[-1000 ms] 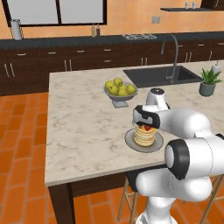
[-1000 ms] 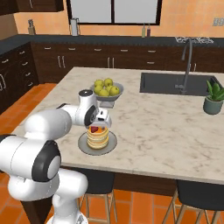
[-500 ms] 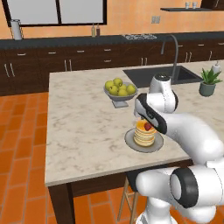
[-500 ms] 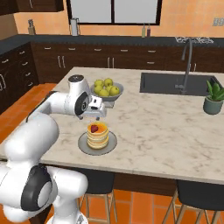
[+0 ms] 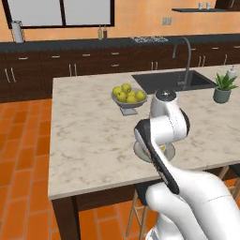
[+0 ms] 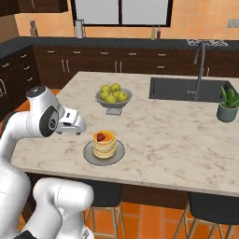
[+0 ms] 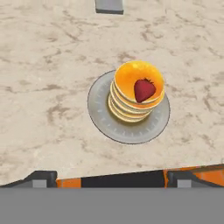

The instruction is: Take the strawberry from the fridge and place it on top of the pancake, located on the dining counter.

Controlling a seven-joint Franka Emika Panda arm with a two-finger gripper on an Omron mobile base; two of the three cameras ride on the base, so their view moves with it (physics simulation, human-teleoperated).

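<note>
The strawberry (image 7: 144,89) lies on top of the pancake (image 7: 133,98) stack, which sits on a round grey plate (image 7: 105,118) near the front edge of the dining counter (image 6: 163,140). From the right base view the strawberry (image 6: 100,137) is a small red spot on the pancake (image 6: 104,144). My gripper (image 6: 77,128) hangs open above the counter, left of the plate and apart from it. Its tips (image 7: 112,178) stand wide with nothing between them. In the left base view my arm covers most of the plate (image 5: 169,152). The fridge is out of view.
A grey bowl of yellow-green apples (image 6: 113,97) stands behind the plate, also seen from the left (image 5: 127,95). The dark sink (image 6: 186,88) with its curved faucet (image 6: 200,65) and a potted plant (image 6: 228,103) lie to the right. Stools (image 6: 210,205) stand under the front edge.
The hand has drawn back from just over the pancake toward the counter's front-left and higher. The strawberry stays on the stack. The jaws remain open.
</note>
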